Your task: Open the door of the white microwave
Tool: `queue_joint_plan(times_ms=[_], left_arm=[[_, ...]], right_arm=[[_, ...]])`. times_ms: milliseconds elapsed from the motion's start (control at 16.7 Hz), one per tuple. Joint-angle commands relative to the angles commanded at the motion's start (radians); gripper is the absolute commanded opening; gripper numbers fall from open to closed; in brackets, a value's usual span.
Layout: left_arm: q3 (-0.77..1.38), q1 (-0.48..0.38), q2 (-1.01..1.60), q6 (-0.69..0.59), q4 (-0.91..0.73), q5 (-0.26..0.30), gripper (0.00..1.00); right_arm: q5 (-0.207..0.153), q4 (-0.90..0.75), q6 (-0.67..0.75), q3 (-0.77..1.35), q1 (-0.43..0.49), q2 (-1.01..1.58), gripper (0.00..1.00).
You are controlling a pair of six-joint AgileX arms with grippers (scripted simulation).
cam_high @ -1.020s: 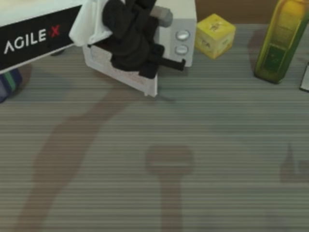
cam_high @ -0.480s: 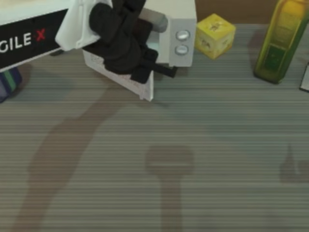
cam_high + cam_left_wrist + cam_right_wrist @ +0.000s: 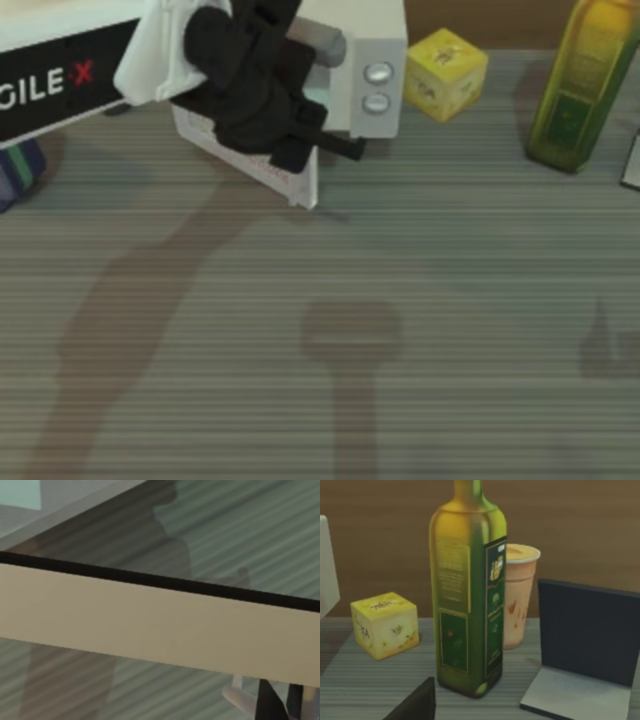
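Door (image 3: 262, 165) of the white microwave (image 3: 372, 45) at the table's (image 3: 420, 300) far left stood swung partly out. Our left claw (image 3: 335, 145) reached past its free edge; we couldn't tell its grip. If it slipped, the door could stop short.

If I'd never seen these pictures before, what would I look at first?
Probably the left arm's big black gripper at the far left of the table, right at the white microwave, whose door is swung partway open. Next, the tall green bottle at the far right. A small yellow cube sits just right of the microwave.
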Motion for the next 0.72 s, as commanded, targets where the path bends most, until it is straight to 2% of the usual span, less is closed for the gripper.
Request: queue_joint_plan(times_ms=[720], left_arm=[[0.000, 0.000, 0.000, 0.000, 0.000, 0.000, 0.00]], right_arm=[[0.000, 0.000, 0.000, 0.000, 0.000, 0.000, 1.00]])
